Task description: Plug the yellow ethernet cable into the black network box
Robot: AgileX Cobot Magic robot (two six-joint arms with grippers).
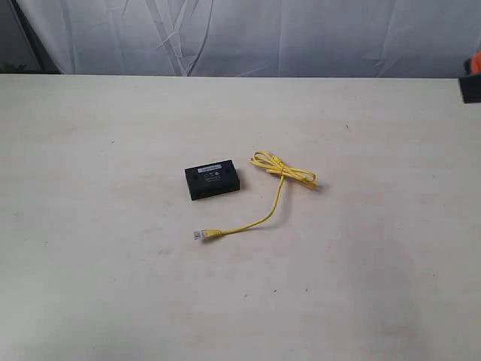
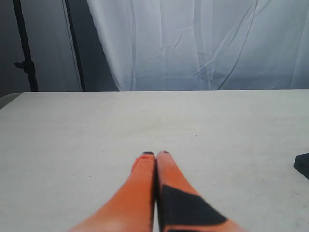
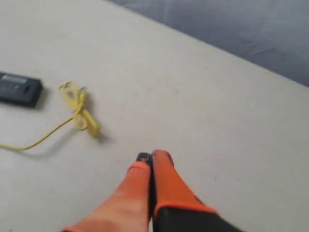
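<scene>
The black network box lies flat near the table's middle, pale label strip up; it also shows in the right wrist view, and a dark corner at the edge of the left wrist view may be it. The yellow ethernet cable runs from a knotted bundle right of the box to a clear plug in front of it. My left gripper is shut on nothing, over bare table. My right gripper is also shut and empty, well short of the cable bundle.
A pale table carries everything. A wrinkled white cloth backdrop hangs behind its far edge. A black and orange part of the right arm pokes in at the right edge. A dark stand is beyond the table.
</scene>
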